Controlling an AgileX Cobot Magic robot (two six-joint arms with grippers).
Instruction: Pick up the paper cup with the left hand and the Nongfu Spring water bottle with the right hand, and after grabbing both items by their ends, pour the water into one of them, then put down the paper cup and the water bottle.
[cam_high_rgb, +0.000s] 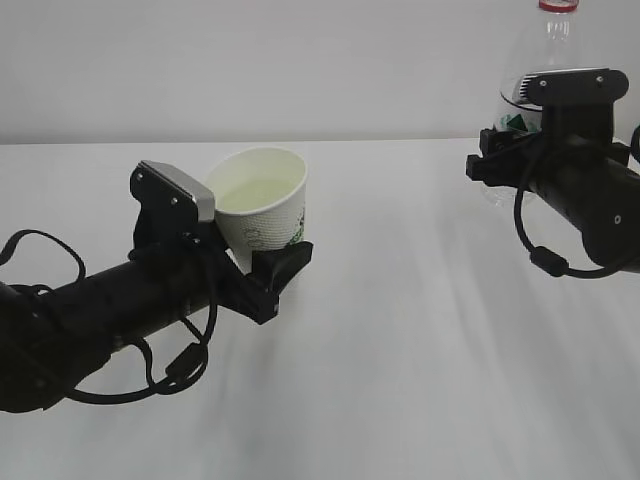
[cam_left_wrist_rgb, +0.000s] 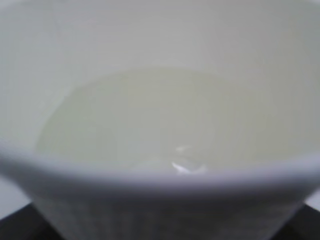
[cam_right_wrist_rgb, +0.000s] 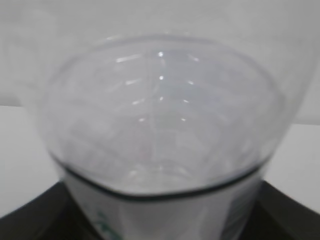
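Above the table — paper cup and water bottle held.

Plain white table, smooth matte surface

The paper cup sits at the left, upright between the left hand's jaws, above the bench, with water in it; well apart at the right, the Nongfu Spring water bottle stands upright in the right hand
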